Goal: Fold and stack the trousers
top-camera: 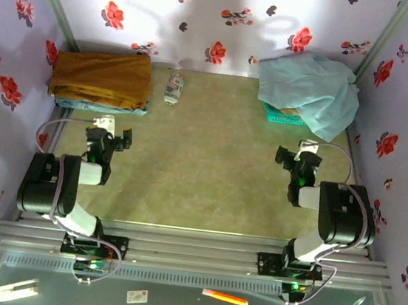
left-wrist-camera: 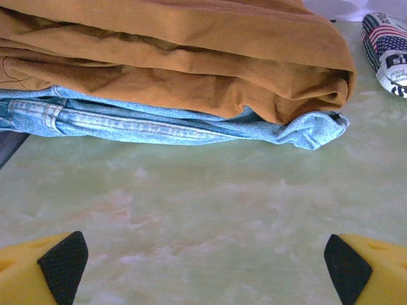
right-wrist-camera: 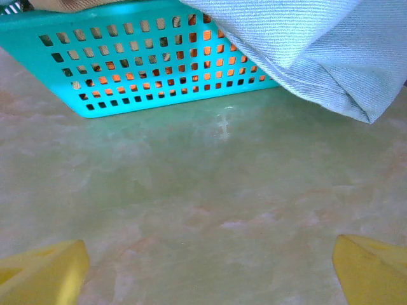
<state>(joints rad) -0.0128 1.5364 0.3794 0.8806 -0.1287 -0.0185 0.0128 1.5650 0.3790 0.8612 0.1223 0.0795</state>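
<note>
The pale aqua-blue trousers (top-camera: 312, 88) lie crumpled over a teal basket (top-camera: 279, 116) at the back right of the table; the right wrist view shows their cloth (right-wrist-camera: 318, 44) hanging over the basket's perforated wall (right-wrist-camera: 140, 63). My right gripper (top-camera: 291, 162) stands open in front of the basket, apart from it, with nothing between its yellow fingers (right-wrist-camera: 48, 273). My left gripper (top-camera: 114, 141) is open too, low over the table, facing a folded stack with nothing between its fingertips (left-wrist-camera: 63, 264).
At the back left, a folded mustard-brown garment (top-camera: 102, 74) rests on folded blue jeans (left-wrist-camera: 159, 121). A printed can or bottle (top-camera: 174, 87) lies on its side beside that stack. Flower-patterned walls close in the table on three sides.
</note>
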